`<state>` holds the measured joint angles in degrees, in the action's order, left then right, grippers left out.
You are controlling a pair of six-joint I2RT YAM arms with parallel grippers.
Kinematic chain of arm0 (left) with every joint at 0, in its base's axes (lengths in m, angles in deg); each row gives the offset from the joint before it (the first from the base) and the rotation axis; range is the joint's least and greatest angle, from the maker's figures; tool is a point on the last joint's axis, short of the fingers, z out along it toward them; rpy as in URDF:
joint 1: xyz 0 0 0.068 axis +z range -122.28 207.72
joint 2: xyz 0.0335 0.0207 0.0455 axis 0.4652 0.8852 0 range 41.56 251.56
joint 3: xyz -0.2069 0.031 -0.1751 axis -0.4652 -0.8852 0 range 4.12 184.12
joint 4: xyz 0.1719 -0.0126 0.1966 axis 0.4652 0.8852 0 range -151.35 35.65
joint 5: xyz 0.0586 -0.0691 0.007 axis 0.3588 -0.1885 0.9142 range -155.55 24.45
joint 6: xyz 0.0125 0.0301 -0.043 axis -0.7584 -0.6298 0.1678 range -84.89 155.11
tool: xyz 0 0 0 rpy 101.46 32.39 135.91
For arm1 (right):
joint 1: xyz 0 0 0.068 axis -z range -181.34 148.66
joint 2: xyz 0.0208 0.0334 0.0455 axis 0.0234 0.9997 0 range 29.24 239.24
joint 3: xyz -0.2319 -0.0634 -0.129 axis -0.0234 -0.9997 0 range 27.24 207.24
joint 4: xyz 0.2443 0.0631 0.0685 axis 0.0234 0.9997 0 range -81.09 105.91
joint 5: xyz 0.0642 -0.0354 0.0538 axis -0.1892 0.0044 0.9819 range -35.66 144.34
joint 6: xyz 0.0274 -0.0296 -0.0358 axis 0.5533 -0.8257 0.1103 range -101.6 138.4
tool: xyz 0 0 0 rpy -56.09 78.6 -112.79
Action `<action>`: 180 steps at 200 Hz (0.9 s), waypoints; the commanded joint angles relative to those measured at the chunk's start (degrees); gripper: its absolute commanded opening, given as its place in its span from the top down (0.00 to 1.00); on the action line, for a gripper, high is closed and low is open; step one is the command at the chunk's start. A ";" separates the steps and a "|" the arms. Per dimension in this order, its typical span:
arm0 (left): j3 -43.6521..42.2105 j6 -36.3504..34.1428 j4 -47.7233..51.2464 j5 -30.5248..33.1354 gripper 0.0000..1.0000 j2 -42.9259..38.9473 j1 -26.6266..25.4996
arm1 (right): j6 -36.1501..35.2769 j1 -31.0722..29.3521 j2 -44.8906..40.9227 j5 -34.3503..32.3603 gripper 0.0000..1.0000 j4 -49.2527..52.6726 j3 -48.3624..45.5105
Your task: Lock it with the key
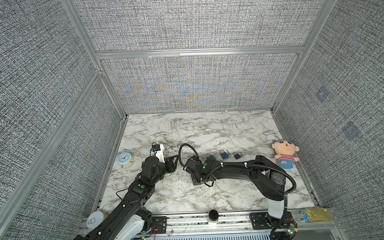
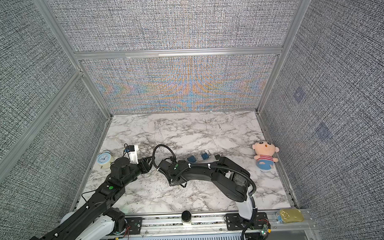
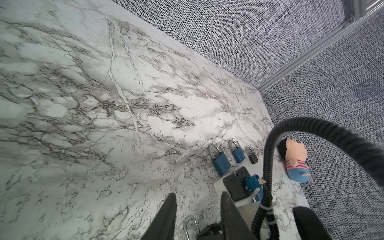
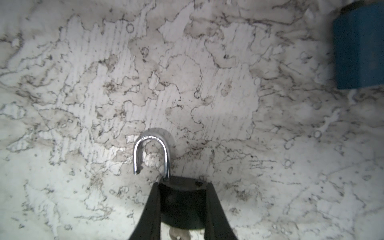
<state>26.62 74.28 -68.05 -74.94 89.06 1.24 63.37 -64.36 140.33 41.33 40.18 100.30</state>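
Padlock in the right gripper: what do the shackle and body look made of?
On the padlock in the right gripper, the shackle looks like polished, probably chromed steel: silver with mirror-bright highlights. Its body is smooth matte black. That could be painted metal or plastic, can't tell.

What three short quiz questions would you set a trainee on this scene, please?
1. True or false: the shackle of the black padlock in the right tool is open.
2. How many blue padlocks lie on the table? A one, B two, C three.
3. Fill in: the clock stands by the ___ arm.
Key: 1 true; 2 B; 3 left.
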 commanded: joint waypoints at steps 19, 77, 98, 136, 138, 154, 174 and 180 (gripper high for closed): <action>0.88 -1.12 0.63 -1.91 0.62 0.89 0.06 | -0.95 0.40 -2.33 1.79 0.82 -0.95 -0.93; 1.94 -1.81 -0.38 -4.72 0.63 4.09 0.07 | -1.10 2.93 -9.43 5.36 0.83 -7.21 -6.80; 2.11 -1.82 -1.16 -5.43 0.63 5.83 0.11 | -2.70 3.54 -11.62 5.43 0.84 -7.36 -7.14; 2.32 -3.25 -5.50 -12.66 0.63 10.25 0.07 | -4.94 4.83 -15.43 6.98 0.84 -8.83 -7.31; 2.29 -3.19 -5.75 -13.13 0.63 10.53 0.10 | -5.01 4.93 -15.57 7.07 0.84 -8.87 -7.29; 2.85 -3.06 -7.66 -16.92 0.62 12.86 0.09 | -5.59 5.46 -16.80 7.33 0.84 -9.31 -7.45; 3.33 -2.81 -10.15 -21.10 0.62 15.36 0.03 | -6.30 6.08 -17.96 7.71 0.84 -9.48 -7.49; 3.34 -2.65 -11.24 -22.33 0.62 16.10 0.02 | -6.51 6.21 -18.27 7.79 0.84 -9.56 -7.53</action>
<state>29.40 71.99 -73.53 -89.93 103.27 1.24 58.06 -58.51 123.19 48.52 32.24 92.80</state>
